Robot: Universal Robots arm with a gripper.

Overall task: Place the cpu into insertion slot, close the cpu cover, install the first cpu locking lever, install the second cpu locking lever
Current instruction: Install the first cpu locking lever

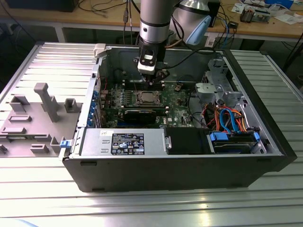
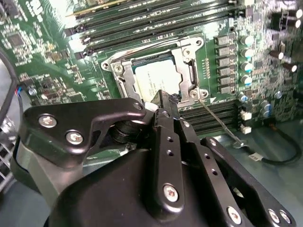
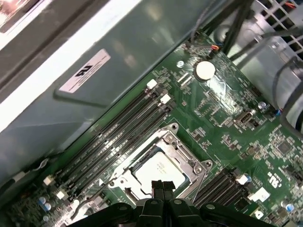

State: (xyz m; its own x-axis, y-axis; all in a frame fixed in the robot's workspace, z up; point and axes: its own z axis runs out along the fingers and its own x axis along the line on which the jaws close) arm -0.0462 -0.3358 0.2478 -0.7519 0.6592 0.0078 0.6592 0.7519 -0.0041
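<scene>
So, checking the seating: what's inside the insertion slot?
The cpu lies in the slot, its silver top showing through the cover. The cover hides its edges; the pincer hides part of one side.

The gripper point(image 3: 162, 185) is smooth matt black with bright metal screw heads point(image 2: 170, 193). Just ahead of it the cpu point(image 3: 158, 171) has a pale, dull metal top, framed by the cpu cover point(image 3: 189, 153) of bare silvery metal. Around them the circuit board point(image 3: 222, 113) is glossy green, and beyond it the case wall point(image 3: 142, 52) is grey sheet metal with a paper label point(image 3: 85, 71).
</scene>
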